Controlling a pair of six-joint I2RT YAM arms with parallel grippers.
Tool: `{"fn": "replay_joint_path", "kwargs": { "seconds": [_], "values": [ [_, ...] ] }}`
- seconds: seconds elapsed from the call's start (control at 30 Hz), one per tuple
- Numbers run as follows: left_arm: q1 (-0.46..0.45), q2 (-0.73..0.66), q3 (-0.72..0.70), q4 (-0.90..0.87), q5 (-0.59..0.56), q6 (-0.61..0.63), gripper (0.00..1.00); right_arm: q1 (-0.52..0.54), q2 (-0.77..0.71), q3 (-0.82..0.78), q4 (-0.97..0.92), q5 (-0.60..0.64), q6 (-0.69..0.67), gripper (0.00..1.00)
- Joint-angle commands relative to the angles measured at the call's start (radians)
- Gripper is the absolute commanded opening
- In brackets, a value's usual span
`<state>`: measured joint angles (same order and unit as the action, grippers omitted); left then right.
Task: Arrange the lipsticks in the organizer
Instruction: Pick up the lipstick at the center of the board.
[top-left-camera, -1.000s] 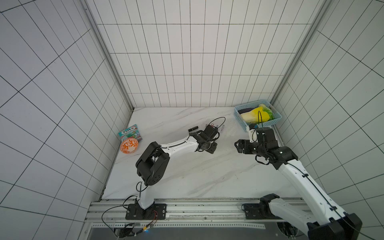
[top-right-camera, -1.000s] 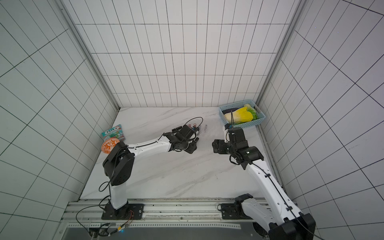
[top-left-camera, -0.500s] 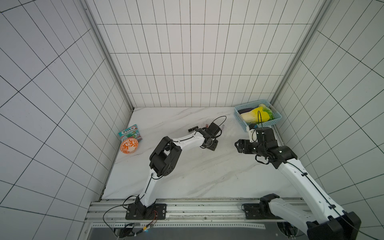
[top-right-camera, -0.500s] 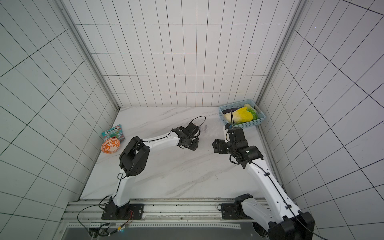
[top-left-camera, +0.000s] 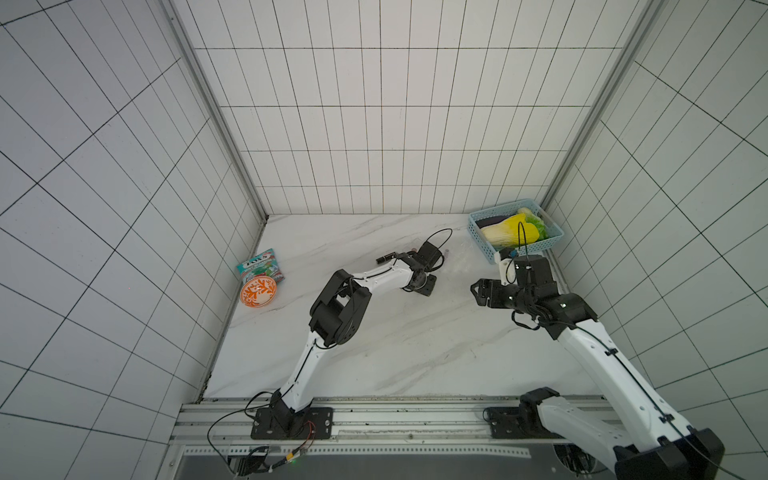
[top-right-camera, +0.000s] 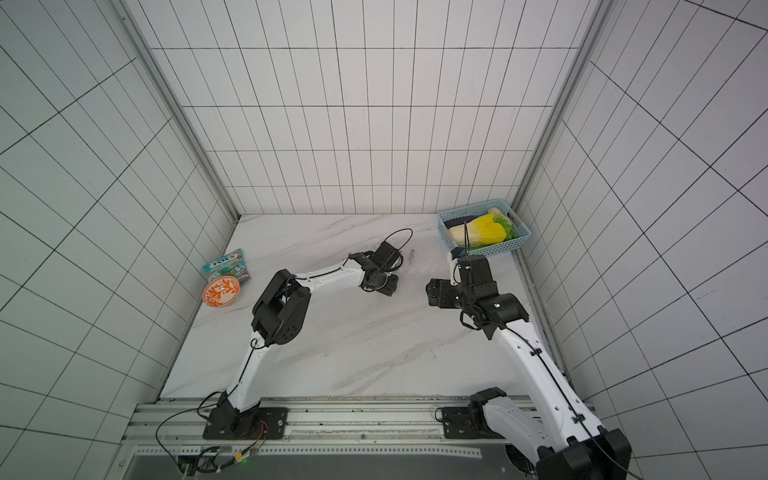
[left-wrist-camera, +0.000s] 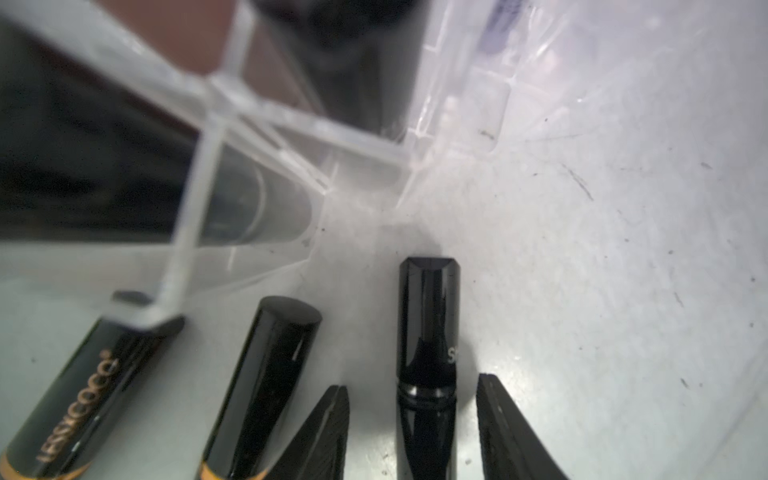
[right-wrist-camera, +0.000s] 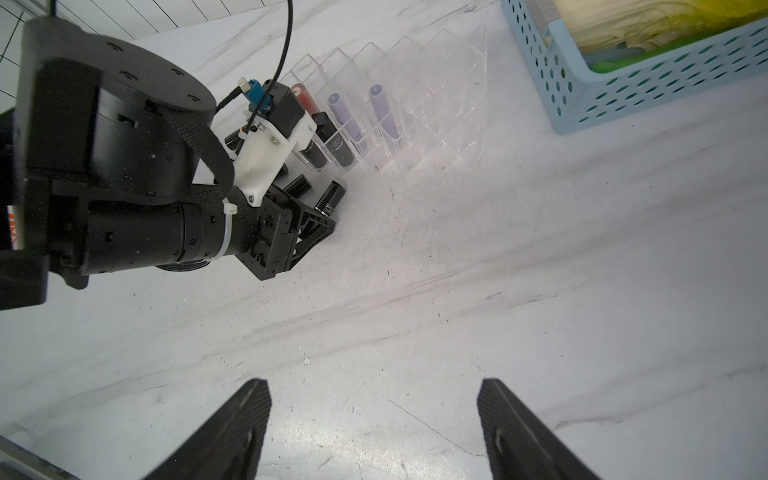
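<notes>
The organizer (right-wrist-camera: 436, 104) is a clear slotted rack near the basket, blurred and close in the left wrist view (left-wrist-camera: 232, 104). It holds two lavender lipsticks (right-wrist-camera: 345, 116) (right-wrist-camera: 384, 112), a reddish one (right-wrist-camera: 305, 97) and a black one (right-wrist-camera: 338, 145). Three black lipsticks lie on the table in front of it. My left gripper (left-wrist-camera: 411, 382) (top-left-camera: 424, 286) is open astride one of them (left-wrist-camera: 428, 324), with a gap on each side. The other two (left-wrist-camera: 270, 374) (left-wrist-camera: 83, 395) lie beside it. My right gripper (right-wrist-camera: 374, 382) (top-left-camera: 478, 291) hovers open over bare table.
A light-blue perforated basket (top-left-camera: 482, 241) of toy vegetables stands in the back right corner, close to the organizer. An orange patterned bowl (top-left-camera: 257, 291) and a snack packet (top-left-camera: 259, 266) lie by the left wall. Tiled walls close three sides.
The left arm's elbow has swung right and forward, while its gripper has stayed low by the organizer. The right arm has not moved.
</notes>
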<state>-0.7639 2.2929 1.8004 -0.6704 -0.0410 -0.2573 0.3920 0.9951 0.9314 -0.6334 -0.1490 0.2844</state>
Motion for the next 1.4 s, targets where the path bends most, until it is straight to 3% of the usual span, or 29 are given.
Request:
{"fn": "replay_joint_path", "kwargs": {
  "seconds": [0.0,0.17,0.3,0.4,0.47,0.67,0.83,1.0,1.27,1.37],
  "values": [
    [-0.020,0.034,0.022,-0.009,0.012,0.007,0.41,-0.008,-0.029,-0.029,-0.005,-0.003,-0.004,0.82],
    [-0.038,-0.016,-0.024,-0.016,0.011,0.002,0.13,-0.010,-0.037,-0.021,-0.013,-0.004,-0.004,0.82],
    [-0.037,-0.163,-0.166,0.020,0.045,0.005,0.07,-0.022,-0.056,-0.002,-0.031,-0.035,-0.004,0.82],
    [-0.019,-0.346,-0.320,0.076,0.171,0.044,0.05,-0.049,-0.075,0.023,-0.048,-0.111,-0.007,0.83],
    [-0.002,-0.468,-0.409,0.096,0.263,0.087,0.05,-0.079,-0.082,0.043,-0.059,-0.200,-0.010,0.85],
    [0.062,-0.787,-0.587,0.155,0.624,0.151,0.06,-0.128,-0.042,0.100,-0.059,-0.652,-0.032,0.90],
    [0.072,-0.877,-0.653,0.260,0.841,0.127,0.07,-0.095,-0.026,0.077,0.106,-0.887,0.069,0.85],
    [0.072,-0.879,-0.636,0.271,0.966,0.114,0.06,0.022,-0.025,0.087,0.169,-0.863,0.070,0.80],
    [0.066,-0.918,-0.650,0.305,1.029,0.097,0.07,0.127,-0.001,0.089,0.214,-0.775,0.050,0.72],
    [0.065,-0.927,-0.653,0.313,1.039,0.092,0.07,0.147,0.012,0.090,0.239,-0.763,0.058,0.64]
  ]
}}
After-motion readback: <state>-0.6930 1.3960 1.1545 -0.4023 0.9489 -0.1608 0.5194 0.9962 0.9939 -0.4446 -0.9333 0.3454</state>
